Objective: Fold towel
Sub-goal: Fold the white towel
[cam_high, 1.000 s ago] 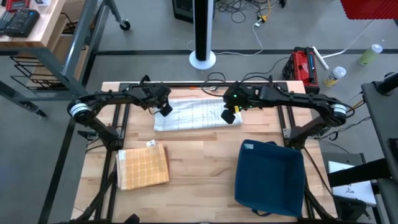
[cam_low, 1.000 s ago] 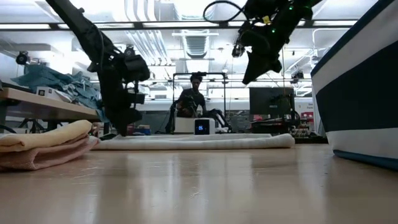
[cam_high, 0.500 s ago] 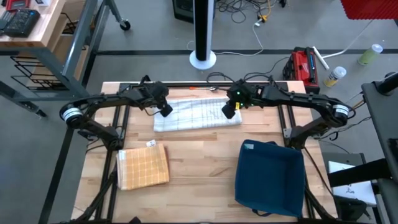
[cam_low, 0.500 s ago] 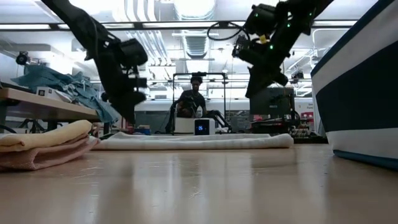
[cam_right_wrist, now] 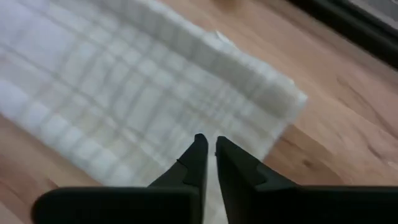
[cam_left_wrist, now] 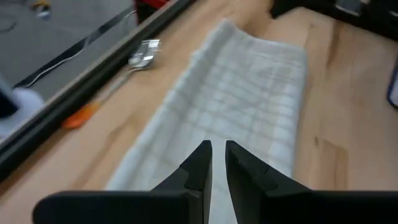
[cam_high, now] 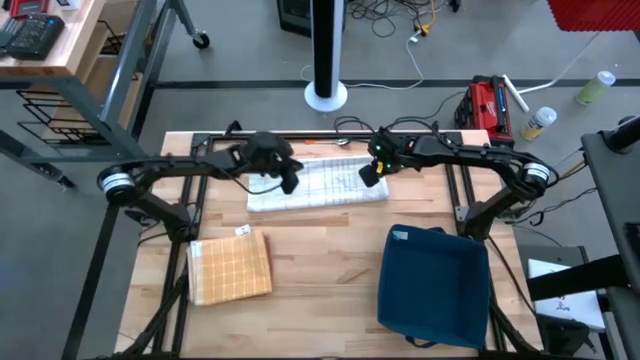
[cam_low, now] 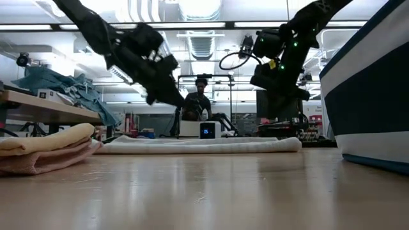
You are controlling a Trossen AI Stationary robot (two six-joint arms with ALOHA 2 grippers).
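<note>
A white towel with grey checks (cam_high: 318,184) lies as a long folded strip across the far middle of the table; it also shows in the low view (cam_low: 198,145). My left gripper (cam_high: 291,185) hangs shut above the towel's left half (cam_left_wrist: 249,99), slanting toward its right end, with nothing between its fingers (cam_left_wrist: 217,154). My right gripper (cam_high: 369,177) hangs shut above the towel's right end (cam_right_wrist: 124,99), pointing steeply down, clear of the cloth (cam_right_wrist: 210,148).
A folded orange checked towel (cam_high: 230,268) lies at the near left. A dark blue bin (cam_high: 432,285) stands at the near right. A small silver object (cam_left_wrist: 144,53) sits by the far edge rail. A person (cam_low: 198,102) sits in the room beyond the table.
My left gripper has risen off the towel's left end, gone toward the table's right and tipped from pointing down to slanting about midway between down and level. My right gripper has come down toward the towel's right end and rolled a little. The towel lies as before.
</note>
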